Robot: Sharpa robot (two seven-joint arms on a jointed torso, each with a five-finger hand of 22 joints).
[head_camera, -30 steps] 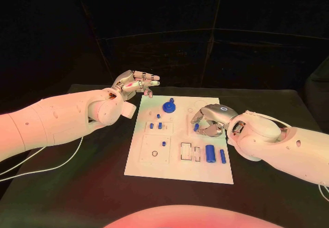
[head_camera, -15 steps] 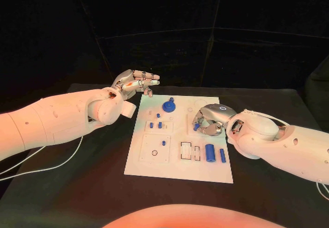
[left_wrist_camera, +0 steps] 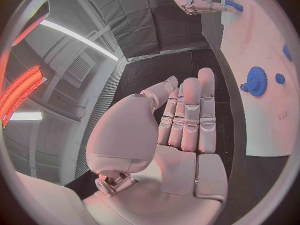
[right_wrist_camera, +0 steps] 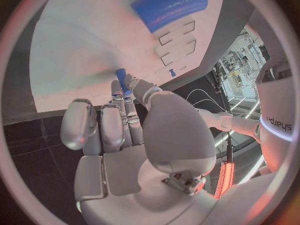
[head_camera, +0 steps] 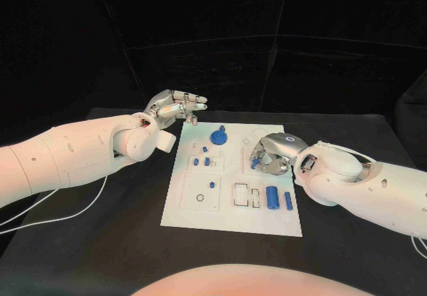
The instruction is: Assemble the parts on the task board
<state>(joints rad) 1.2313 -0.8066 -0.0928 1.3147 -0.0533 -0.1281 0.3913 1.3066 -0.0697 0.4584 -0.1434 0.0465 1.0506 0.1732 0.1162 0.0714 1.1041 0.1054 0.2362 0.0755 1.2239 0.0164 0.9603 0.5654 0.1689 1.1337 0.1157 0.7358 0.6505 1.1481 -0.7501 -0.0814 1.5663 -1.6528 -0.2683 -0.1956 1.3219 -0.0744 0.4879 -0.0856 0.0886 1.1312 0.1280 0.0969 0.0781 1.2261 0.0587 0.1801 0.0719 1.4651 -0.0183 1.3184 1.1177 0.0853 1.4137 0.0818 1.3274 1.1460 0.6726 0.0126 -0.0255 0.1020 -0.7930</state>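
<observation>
The white task board (head_camera: 233,209) lies flat on the black table (head_camera: 356,129). On its right side, the right hand (head_camera: 272,155) pinches a small blue peg (right_wrist_camera: 121,77) at its fingertips. The peg looks light, rigid and smooth, likely slippery; best held mid-shaft. The left hand (head_camera: 174,106) hovers off the board's far left corner, fingers together, holding nothing.
</observation>
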